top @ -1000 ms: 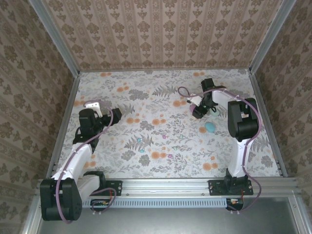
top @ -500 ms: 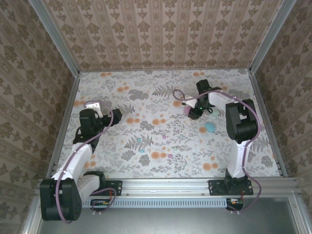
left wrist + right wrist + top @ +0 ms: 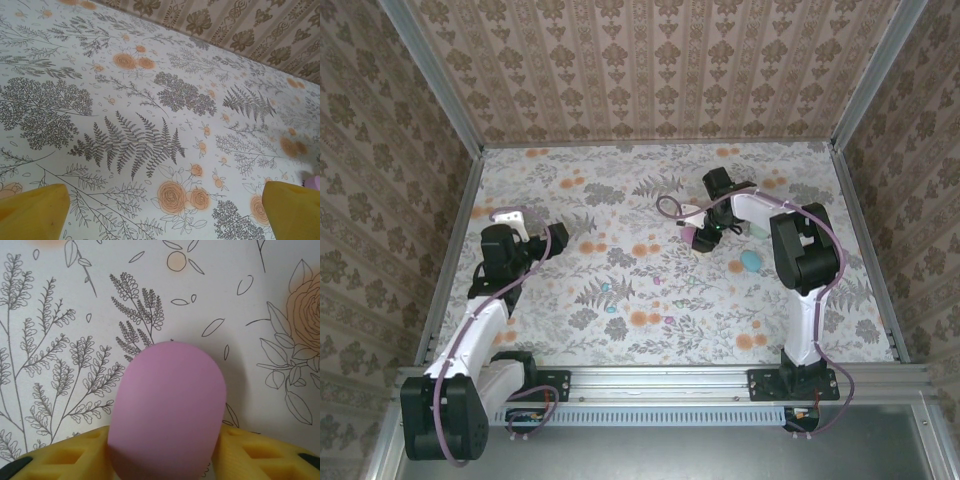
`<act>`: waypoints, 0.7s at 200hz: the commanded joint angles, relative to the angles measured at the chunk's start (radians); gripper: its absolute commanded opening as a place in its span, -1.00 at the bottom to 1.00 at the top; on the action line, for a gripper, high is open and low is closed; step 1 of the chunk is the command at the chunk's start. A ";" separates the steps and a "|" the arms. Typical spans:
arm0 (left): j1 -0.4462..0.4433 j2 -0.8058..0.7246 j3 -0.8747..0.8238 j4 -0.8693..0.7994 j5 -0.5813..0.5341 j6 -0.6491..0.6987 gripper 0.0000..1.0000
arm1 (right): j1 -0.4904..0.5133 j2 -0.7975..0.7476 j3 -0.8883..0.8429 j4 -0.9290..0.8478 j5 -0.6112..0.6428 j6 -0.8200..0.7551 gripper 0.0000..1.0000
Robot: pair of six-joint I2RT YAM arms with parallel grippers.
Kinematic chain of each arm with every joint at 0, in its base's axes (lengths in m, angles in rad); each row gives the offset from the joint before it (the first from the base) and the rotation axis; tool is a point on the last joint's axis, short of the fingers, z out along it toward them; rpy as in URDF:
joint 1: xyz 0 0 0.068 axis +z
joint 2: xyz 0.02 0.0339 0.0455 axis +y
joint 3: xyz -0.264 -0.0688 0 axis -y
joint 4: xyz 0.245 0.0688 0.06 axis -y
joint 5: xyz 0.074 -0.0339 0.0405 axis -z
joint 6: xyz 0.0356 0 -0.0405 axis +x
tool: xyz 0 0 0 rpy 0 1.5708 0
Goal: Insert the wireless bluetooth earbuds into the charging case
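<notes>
My right end effector (image 3: pixel 163 442) reaches far over the tabletop (image 3: pixel 620 200), toward the middle of the flowered mat. A pink charging case (image 3: pixel 167 410) sits between its two yellow fingers (image 3: pixel 70 460). The fingers stand close at both sides of the case, but I cannot tell if they press it or only stand beside it. From above, this pink case (image 3: pixel 692 237) lies just at the tip of the right end effector (image 3: pixel 704 238). A second case (image 3: pixel 750 262), blue-teal in colour, lies on the mat near it, at the side of my right arm.

My left end effector (image 3: pixel 165 212) hangs over the left part of the mat with its fingers wide apart and nothing between them.

The wireless bluetooth earbuds (image 3: pixel 605 287) are tiny coloured dots on the mat between my two arms, well apart from the pink case. They lie outside the cases.
</notes>
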 commanded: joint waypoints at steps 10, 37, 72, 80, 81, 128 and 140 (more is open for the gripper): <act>-0.006 -0.012 0.009 -0.007 -0.014 0.012 0.99 | 0.006 0.036 0.039 -0.045 -0.029 -0.013 0.15; -0.006 -0.009 0.011 -0.007 -0.012 0.012 1.00 | 0.009 0.047 0.048 -0.046 -0.048 0.005 0.16; -0.006 -0.010 0.012 -0.012 -0.015 0.010 0.99 | 0.010 0.063 0.060 -0.045 -0.043 0.025 -0.05; -0.006 -0.011 0.012 -0.013 -0.014 0.010 1.00 | 0.010 0.059 0.055 -0.039 -0.041 0.030 -0.09; -0.006 -0.011 0.012 -0.013 -0.013 0.009 0.99 | 0.010 0.059 0.055 -0.039 -0.041 0.030 -0.09; -0.009 0.002 0.024 0.016 0.058 -0.038 0.98 | 0.015 -0.077 -0.029 0.044 -0.148 0.059 -0.26; -0.019 0.019 0.035 0.043 0.108 -0.072 0.94 | 0.020 -0.136 -0.061 0.107 -0.223 0.081 -0.26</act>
